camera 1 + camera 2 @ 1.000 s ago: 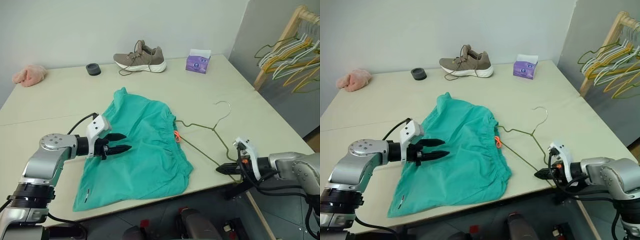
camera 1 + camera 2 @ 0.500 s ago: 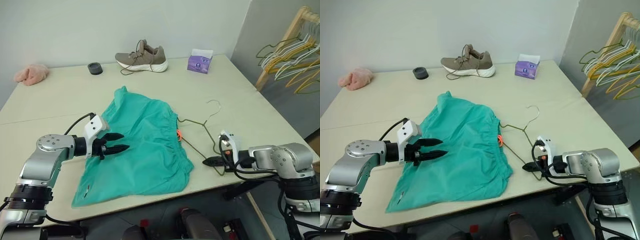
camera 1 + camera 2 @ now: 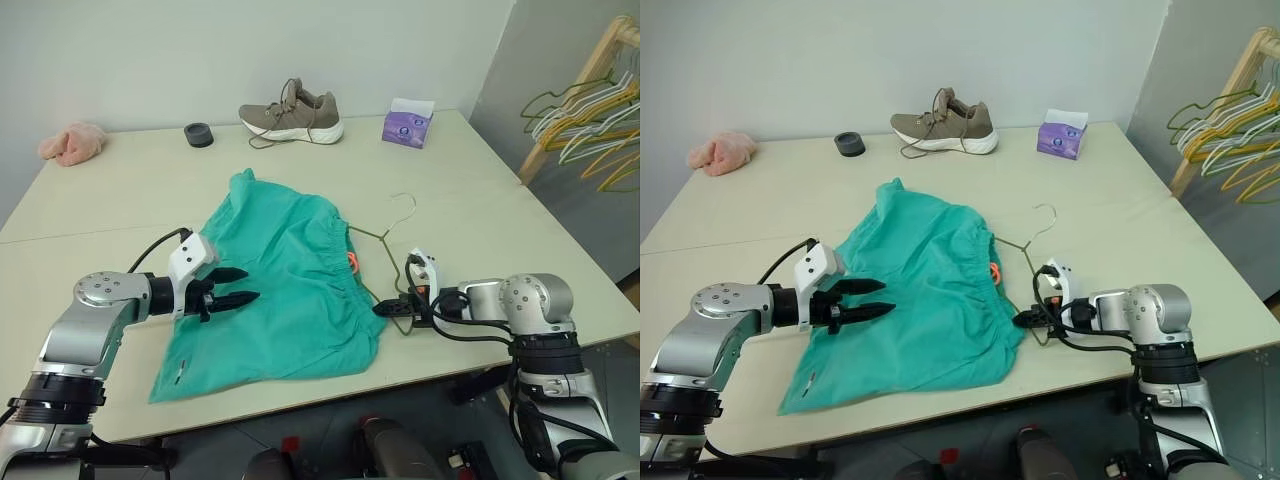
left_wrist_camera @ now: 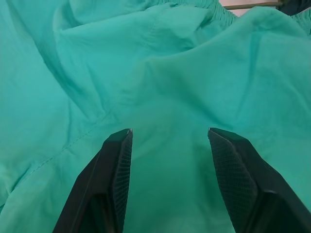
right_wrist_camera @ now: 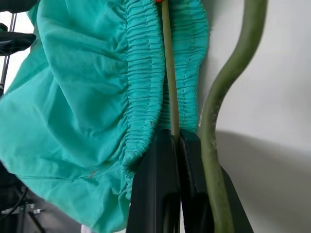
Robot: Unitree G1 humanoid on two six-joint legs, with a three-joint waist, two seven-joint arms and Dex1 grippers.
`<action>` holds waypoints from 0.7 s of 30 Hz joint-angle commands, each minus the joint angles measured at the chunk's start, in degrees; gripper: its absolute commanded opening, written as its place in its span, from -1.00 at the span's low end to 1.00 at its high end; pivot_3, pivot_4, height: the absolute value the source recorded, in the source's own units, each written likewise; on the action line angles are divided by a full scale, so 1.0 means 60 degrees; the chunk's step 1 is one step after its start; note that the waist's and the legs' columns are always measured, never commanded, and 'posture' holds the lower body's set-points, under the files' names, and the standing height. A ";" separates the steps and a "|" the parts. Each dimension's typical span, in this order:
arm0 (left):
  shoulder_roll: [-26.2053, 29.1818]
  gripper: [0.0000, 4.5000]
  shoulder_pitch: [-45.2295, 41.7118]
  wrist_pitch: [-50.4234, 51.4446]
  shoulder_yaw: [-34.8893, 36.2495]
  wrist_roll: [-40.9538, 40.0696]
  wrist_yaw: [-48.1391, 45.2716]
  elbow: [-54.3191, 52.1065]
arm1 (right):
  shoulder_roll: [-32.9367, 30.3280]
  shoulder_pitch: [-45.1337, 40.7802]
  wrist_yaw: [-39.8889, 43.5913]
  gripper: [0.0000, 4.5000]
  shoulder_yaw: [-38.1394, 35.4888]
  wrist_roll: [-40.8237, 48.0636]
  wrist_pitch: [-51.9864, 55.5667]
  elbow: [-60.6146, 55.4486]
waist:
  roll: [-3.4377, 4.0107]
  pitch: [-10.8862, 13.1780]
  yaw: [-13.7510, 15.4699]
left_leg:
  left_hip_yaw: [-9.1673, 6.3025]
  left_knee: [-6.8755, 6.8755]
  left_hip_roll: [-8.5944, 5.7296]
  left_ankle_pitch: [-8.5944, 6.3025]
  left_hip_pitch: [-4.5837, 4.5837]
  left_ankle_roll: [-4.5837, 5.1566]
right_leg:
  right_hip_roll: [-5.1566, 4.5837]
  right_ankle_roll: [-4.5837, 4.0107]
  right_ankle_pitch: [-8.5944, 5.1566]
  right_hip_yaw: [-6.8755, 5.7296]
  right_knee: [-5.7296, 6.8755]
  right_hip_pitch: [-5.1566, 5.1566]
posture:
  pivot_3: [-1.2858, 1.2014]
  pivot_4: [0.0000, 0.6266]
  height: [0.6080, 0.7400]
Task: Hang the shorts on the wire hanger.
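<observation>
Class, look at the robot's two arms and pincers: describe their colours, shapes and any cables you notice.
Both arms are silver-grey metal with rounded joint housings and black bands. Each ends in a white wrist block carrying a pincer of two tapering black fingers: left pincer, right pincer. The finger pads have a fine grid texture. Black cables loop outside each wrist.

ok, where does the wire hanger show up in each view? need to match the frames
Left eye view: wire hanger right of the shorts, hook toward the tissue box.
Right eye view: same spot, by the waistband.
Left wrist view: too little to tell.
Right wrist view: thin wire running from the right pincer across the waistband.
Shared landmark: the orange tag on the waistband.
</observation>
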 commanded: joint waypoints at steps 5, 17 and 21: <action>-0.0078 0.16 -0.0250 -0.0320 0.0378 -0.0054 0.0320 -0.0084 | 0.1934 -0.0380 -0.1236 -1.00 -0.1713 -0.0024 0.1168 0.0369 | -0.0001 -0.0019 0.0014 | -0.0003 0.0003 0.0006 0.0001 -0.0001 -0.0001 | 0.0000 -0.0001 0.0001 -0.0003 0.0011 -0.0002 | -0.07 -0.81 1.00; -0.0077 0.16 -0.0266 -0.0485 0.0356 -0.0036 0.0409 -0.0057 | 0.4575 -0.1597 -0.3966 -1.00 -0.4650 -0.0861 0.0595 0.1266 | -0.0013 -0.0062 0.0115 | -0.0018 0.0011 0.0003 -0.0001 -0.0033 -0.0004 | -0.0004 -0.0031 0.0022 -0.0018 0.0006 -0.0015 | -0.06 -0.81 1.00; -0.0150 0.16 -0.0259 -0.0479 0.0396 -0.0060 0.0525 -0.0080 | 0.4543 -0.1396 -0.3382 -1.00 -0.4081 -0.0537 -0.0300 0.0753 | -0.0012 -0.0067 0.0146 | -0.0029 0.0024 -0.0004 -0.0001 -0.0096 -0.0003 | -0.0004 -0.0040 0.0029 -0.0026 0.0003 -0.0064 | -0.06 -0.81 1.00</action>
